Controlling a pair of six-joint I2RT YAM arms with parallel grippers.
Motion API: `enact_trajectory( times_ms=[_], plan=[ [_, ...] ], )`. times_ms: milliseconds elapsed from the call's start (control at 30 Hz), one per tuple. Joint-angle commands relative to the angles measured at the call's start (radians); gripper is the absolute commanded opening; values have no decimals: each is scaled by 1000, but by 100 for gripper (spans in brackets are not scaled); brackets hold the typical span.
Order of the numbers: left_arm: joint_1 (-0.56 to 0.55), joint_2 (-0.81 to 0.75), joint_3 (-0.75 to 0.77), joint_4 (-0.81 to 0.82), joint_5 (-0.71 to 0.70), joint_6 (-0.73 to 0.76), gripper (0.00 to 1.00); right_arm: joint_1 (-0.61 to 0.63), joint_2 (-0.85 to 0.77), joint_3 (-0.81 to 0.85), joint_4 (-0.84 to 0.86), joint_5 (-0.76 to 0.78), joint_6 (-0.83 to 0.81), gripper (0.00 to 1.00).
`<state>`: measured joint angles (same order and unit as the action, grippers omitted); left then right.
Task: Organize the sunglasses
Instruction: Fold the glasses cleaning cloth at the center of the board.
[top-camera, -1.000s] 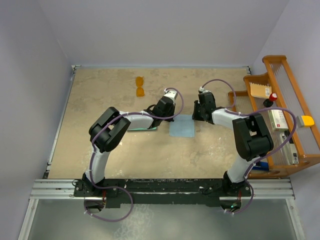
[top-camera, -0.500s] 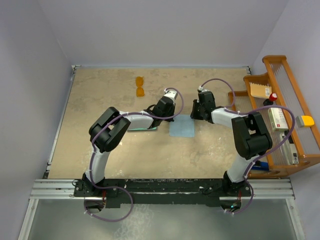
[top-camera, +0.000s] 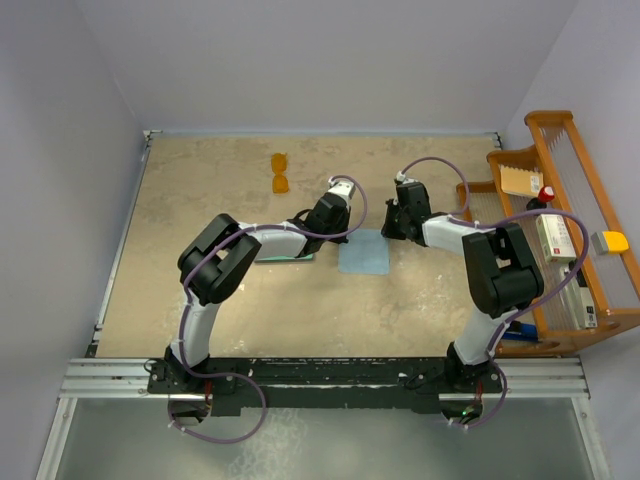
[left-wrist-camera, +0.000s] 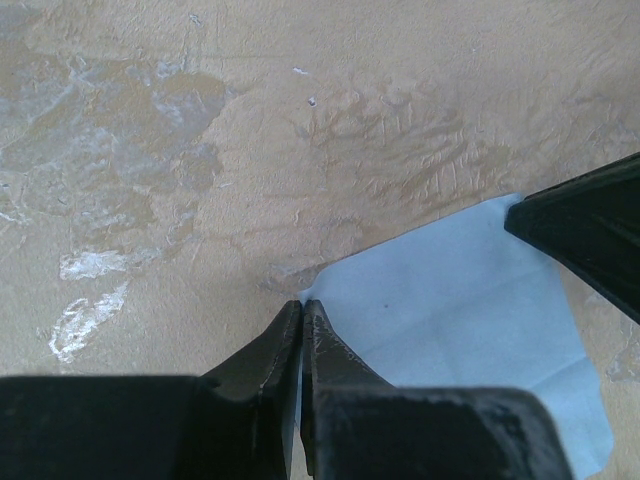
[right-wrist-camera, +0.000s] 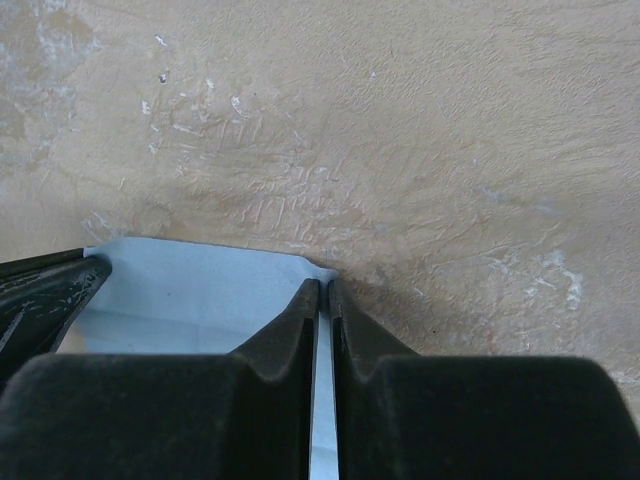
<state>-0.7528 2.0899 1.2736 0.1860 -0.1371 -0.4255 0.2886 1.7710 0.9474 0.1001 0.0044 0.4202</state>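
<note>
The sunglasses (top-camera: 281, 172), small with orange lenses, lie on the table far back, to the left of both grippers and apart from them. A light blue cloth (top-camera: 363, 252) lies flat at the table's middle. My left gripper (top-camera: 349, 233) is shut on the cloth's (left-wrist-camera: 450, 300) far left corner, its fingertips (left-wrist-camera: 302, 305) pinching the edge. My right gripper (top-camera: 388, 233) is shut on the far right corner, with the cloth (right-wrist-camera: 200, 285) running between its fingertips (right-wrist-camera: 323, 285). Each wrist view shows the other gripper's dark finger (left-wrist-camera: 590, 225) (right-wrist-camera: 45, 290) at the cloth's edge.
A flat teal-green case (top-camera: 288, 256) lies partly under my left forearm. A wooden rack (top-camera: 560, 230) with small boxes and bottles stands along the right edge. Walls close off the left, back and right sides of the table.
The right wrist has edged slightly left toward the cloth's corner. The left arm, cloth and sunglasses have stayed put.
</note>
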Motion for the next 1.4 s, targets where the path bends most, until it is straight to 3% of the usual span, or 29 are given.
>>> enact_trajectory(
  times_ms=[0,100,1367],
  plan=[
    [6,-8,7,-22,9,7,0,-2,5,24,-7,-14,4,9],
    [6,-5,7,-23,10,5,0,-2,4,22,-6,-13,3,0],
    [-39,-136,-60,-8,-44,-4,0,26,-182,-123,29,-5,-16,0]
  ],
)
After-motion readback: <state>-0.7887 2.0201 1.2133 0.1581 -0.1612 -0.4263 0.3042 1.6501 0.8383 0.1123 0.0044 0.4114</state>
